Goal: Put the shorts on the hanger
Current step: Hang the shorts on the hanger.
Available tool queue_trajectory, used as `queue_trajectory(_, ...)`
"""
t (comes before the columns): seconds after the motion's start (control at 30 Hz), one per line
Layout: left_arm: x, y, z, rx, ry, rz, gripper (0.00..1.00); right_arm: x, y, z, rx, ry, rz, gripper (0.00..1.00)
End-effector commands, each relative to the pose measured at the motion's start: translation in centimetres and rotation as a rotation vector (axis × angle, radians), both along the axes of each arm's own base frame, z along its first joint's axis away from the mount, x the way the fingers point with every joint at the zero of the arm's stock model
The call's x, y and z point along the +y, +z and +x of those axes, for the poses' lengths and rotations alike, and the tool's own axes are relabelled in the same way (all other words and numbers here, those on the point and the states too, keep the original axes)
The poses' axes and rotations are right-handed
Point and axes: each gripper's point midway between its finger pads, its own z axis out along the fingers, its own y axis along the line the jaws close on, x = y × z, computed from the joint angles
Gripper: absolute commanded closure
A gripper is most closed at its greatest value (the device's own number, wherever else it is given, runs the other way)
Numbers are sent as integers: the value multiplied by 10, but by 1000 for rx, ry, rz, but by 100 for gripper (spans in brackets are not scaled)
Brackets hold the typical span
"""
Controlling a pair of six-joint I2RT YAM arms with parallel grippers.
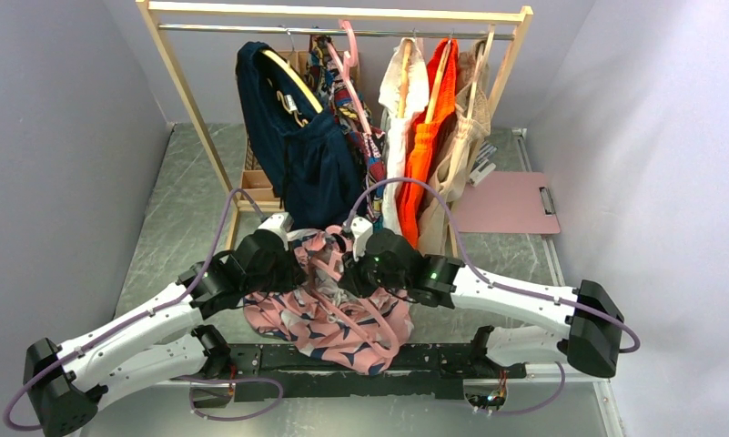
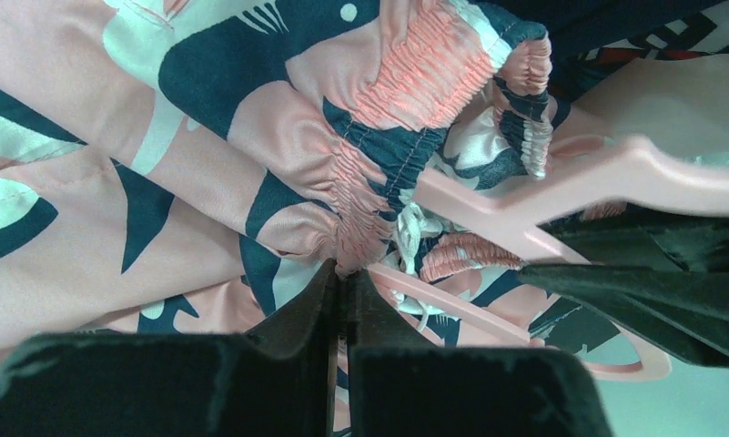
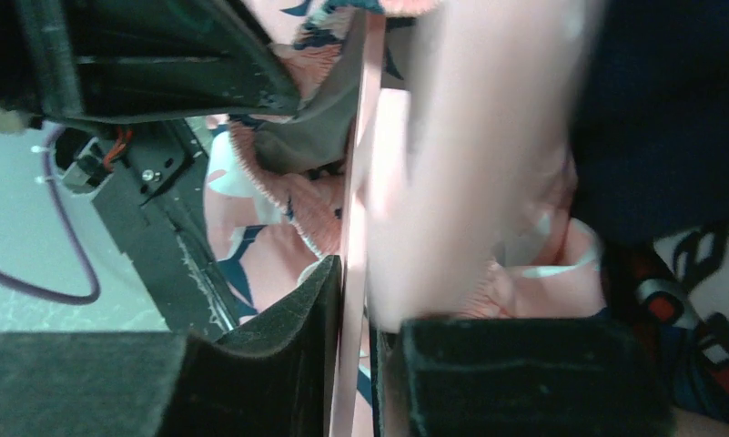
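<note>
grey tabletop (image 1: 169, 228) under a clothes rack (image 1: 342, 11), left gripper (image 2: 342, 273) tight on the shorts (image 2: 206, 137), right gripper (image 3: 365, 296) closing on the hanger (image 2: 615, 177)

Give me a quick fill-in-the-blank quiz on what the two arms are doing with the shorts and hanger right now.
1. The left gripper is shut on the shorts at their elastic ____.
2. The right gripper is closing on the hanger, coloured pale ____.
3. The clipboard lies on the robot's ____ side of the table.
Missing: waistband; pink; right.
</note>
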Motion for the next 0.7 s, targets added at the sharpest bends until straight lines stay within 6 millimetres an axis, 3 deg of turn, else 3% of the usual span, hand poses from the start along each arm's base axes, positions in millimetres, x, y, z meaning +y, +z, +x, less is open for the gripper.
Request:
queue_trajectory(0.0, -4, 13, 0, -13, -12, -36, 93, 10, 16, -18, 6, 84, 104, 82)
queue_trajectory(0.2, -4, 18, -1, -14, -19, -36, 93, 15, 20, -24, -9, 142, 129, 80)
queue_trajectory(0.43, -5, 17, -4, -1, -24, -48, 93, 37, 20, -21, -12, 168, 134, 75)
queue_trajectory(0.67, 0, 13, -8, 6, -16, -42, 93, 45, 20, -19, -12, 154, 157, 57)
